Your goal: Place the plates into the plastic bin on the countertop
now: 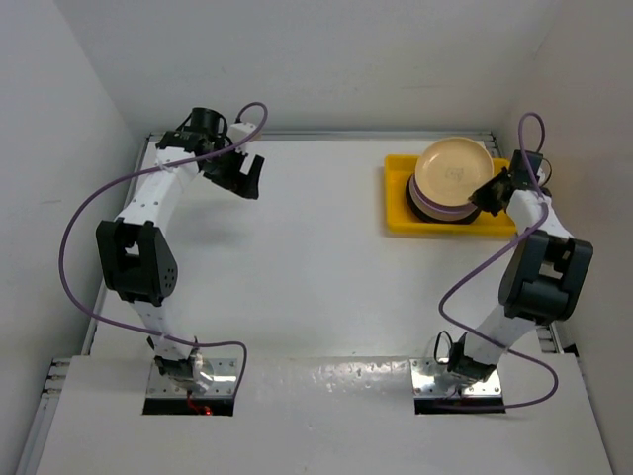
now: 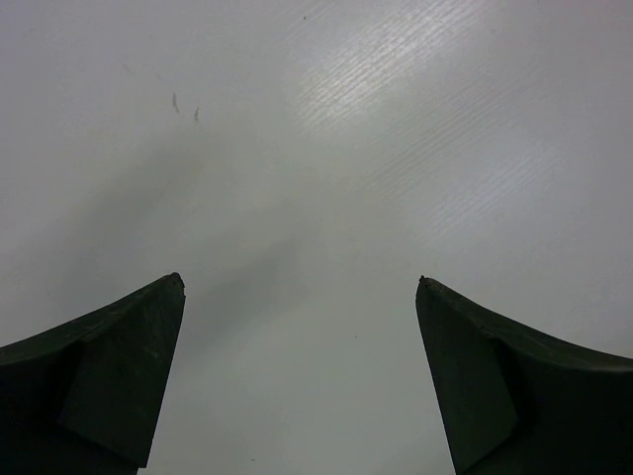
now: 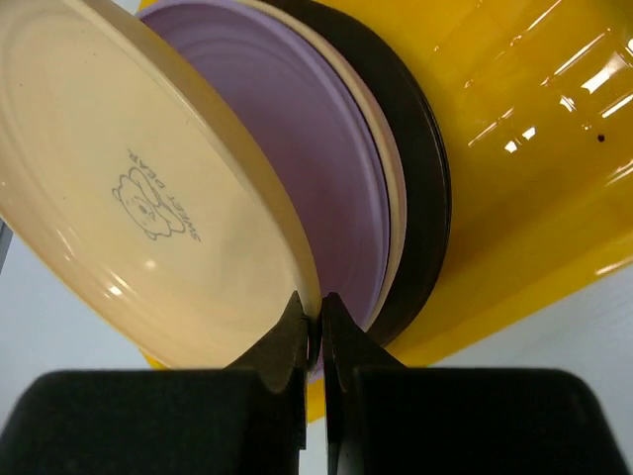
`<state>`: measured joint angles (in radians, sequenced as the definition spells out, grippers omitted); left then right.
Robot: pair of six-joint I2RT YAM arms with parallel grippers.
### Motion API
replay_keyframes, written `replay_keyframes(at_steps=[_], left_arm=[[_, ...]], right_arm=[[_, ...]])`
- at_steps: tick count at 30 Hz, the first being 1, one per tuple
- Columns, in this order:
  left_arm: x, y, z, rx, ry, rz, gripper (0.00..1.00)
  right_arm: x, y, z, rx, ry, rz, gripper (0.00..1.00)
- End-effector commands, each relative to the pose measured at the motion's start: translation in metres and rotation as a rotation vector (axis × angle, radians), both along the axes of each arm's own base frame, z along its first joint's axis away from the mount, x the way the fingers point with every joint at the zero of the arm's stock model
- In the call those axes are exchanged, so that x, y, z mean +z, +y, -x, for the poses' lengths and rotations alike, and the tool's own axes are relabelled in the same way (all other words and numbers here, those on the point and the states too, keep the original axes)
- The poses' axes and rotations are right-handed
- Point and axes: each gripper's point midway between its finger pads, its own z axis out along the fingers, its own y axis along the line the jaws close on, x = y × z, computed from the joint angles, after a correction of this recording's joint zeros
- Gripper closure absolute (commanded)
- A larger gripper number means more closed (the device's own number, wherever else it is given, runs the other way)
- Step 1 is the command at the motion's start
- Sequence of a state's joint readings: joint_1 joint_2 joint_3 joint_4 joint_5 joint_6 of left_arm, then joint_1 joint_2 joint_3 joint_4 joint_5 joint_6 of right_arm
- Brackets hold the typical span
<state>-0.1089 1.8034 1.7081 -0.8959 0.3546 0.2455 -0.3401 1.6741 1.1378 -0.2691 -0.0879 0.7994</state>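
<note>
Bins: one yellow plastic bin (image 1: 398, 220), standing on the desk (image 1: 307, 267) at its far right.
Plates: one stack, all within the bin. On top is a pale yellow plate (image 3: 148, 198), tilted, with a small bear print on its face. Under it is one lavender plate (image 3: 307, 178), then one cream-rimmed plate (image 3: 393, 188), then dark-edged plates (image 3: 432, 178) whose number cannot be told.
Arms: two, the left arm (image 1: 148, 247) and the right arm (image 1: 539, 272).
Right jaws: almost closed, pinching the rim of the pale yellow plate at the stack's right edge.
Left jaws: spread wide with nothing between them, over bare desk at the far left, well apart from the bin.
</note>
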Motion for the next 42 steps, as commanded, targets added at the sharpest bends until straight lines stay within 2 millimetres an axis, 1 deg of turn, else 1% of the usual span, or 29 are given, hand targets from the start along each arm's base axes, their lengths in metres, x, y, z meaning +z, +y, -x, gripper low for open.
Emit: replay_keyframes(at_steps=[1, 3, 4, 7, 8, 10, 11, 13, 16, 17, 18, 20, 21, 22, 23, 24, 26, 27, 28, 29, 30, 31, 32, 34, 35, 36, 39, 40, 42], left_arm=[[0.004, 0.002, -0.001, 0.005, -0.01, 0.023, 0.0], [0.004, 0.002, -0.001, 0.005, -0.01, 0.023, 0.0], [0.004, 0.002, -0.001, 0.005, -0.01, 0.023, 0.0], [0.001, 0.002, 0.0, -0.002, -0.005, 0.017, 0.0], [0.001, 0.006, -0.001, 0.007, -0.005, 0.017, 0.0], [0.005, 0.006, 0.0, 0.007, -0.014, 0.018, 0.0], [0.005, 0.006, 0.0, 0.007, -0.014, 0.018, 0.0], [0.005, 0.006, 0.0, 0.007, -0.014, 0.018, 0.0], [0.009, 0.005, 0.001, 0.002, -0.023, 0.026, 0.0], [0.012, 0.005, 0.002, 0.002, -0.032, 0.027, 0.0], [0.012, 0.005, 0.002, 0.002, -0.032, 0.027, 0.0], [0.023, 0.005, 0.006, 0.001, -0.051, 0.029, 0.0], [0.02, 0.007, 0.007, 0.007, -0.043, 0.021, 0.0], [0.023, 0.007, 0.012, 0.007, -0.051, 0.021, 0.0], [0.028, 0.009, 0.013, 0.013, -0.064, 0.014, 0.0], [0.023, 0.011, 0.018, 0.018, -0.051, 0.005, 0.0], [0.028, 0.012, 0.029, 0.018, -0.063, 0.006, 0.0], [0.017, 0.013, 0.039, 0.018, -0.031, 0.003, 0.0], [0.015, 0.017, 0.044, 0.027, -0.023, 0.002, 0.0], [0.022, 0.018, 0.051, 0.019, -0.053, -0.001, 0.0], [0.009, 0.022, 0.061, 0.021, -0.022, -0.008, 0.0], [0.007, 0.023, 0.068, 0.021, -0.016, -0.009, 0.0], [0.004, 0.025, 0.073, 0.017, -0.017, -0.024, 0.0], [-0.003, 0.034, 0.088, 0.04, -0.01, -0.044, 0.0], [-0.004, 0.037, 0.091, 0.049, -0.016, -0.044, 0.0], [-0.009, 0.04, 0.102, 0.056, -0.008, -0.055, 0.0], [-0.022, 0.047, 0.116, 0.076, 0.011, -0.076, 0.0], [-0.02, 0.048, 0.121, 0.077, 0.003, -0.075, 0.0], [-0.024, 0.05, 0.128, 0.076, 0.005, -0.09, 0.0]], right_arm=[[0.024, -0.008, -0.023, 0.001, -0.053, -0.011, 0.98], [0.013, -0.01, -0.025, -0.003, -0.019, -0.016, 0.81], [0.007, -0.011, -0.023, 0.006, 0.004, -0.018, 0.62], [0.005, -0.013, -0.021, 0.019, 0.033, -0.012, 0.48], [0.003, -0.011, -0.016, 0.032, 0.058, -0.007, 0.39], [0.007, -0.014, -0.013, 0.039, 0.069, 0.022, 0.31], [0.012, -0.016, -0.004, 0.043, 0.088, 0.051, 0.24], [0.015, -0.022, -0.001, 0.033, 0.088, 0.092, 0.2], [0.041, -0.029, 0.004, 0.042, 0.053, 0.163, 0.16], [0.04, -0.036, 0.015, 0.024, 0.096, 0.191, 0.16], [0.06, -0.033, 0.02, 0.027, 0.061, 0.216, 0.13], [0.065, -0.032, 0.041, 0.009, 0.076, 0.24, 0.03], [0.054, -0.031, 0.047, 0.006, 0.1, 0.229, 0.03], [0.082, -0.029, 0.057, -0.012, 0.025, 0.251, 0.0], [0.072, -0.024, 0.071, -0.013, 0.046, 0.239, 0.0], [0.072, -0.016, 0.087, -0.016, 0.03, 0.234, 0.0], [0.092, -0.009, 0.108, -0.031, -0.041, 0.254, 0.0], [0.064, -0.003, 0.125, -0.026, 0.019, 0.228, 0.0], [0.066, 0.0, 0.137, -0.049, 0.011, 0.221, 0.0], [0.067, 0.005, 0.147, -0.055, 0.001, 0.216, 0.0], [0.049, 0.017, 0.162, -0.058, 0.039, 0.159, 0.0], [0.05, 0.022, 0.169, -0.063, 0.026, 0.147, 0.0], [0.029, 0.031, 0.185, -0.074, 0.089, 0.101, 0.0], [0.025, 0.048, 0.2, -0.074, 0.085, 0.029, 0.0], [0.0, 0.06, 0.213, -0.053, 0.135, -0.024, 0.0], [-0.005, 0.066, 0.218, -0.042, 0.139, -0.041, 0.0], [-0.029, 0.083, 0.241, -0.028, 0.156, -0.091, 0.0], [-0.033, 0.091, 0.246, 0.008, 0.165, -0.113, 0.0], [-0.029, 0.094, 0.249, 0.049, 0.125, -0.088, 0.0]])
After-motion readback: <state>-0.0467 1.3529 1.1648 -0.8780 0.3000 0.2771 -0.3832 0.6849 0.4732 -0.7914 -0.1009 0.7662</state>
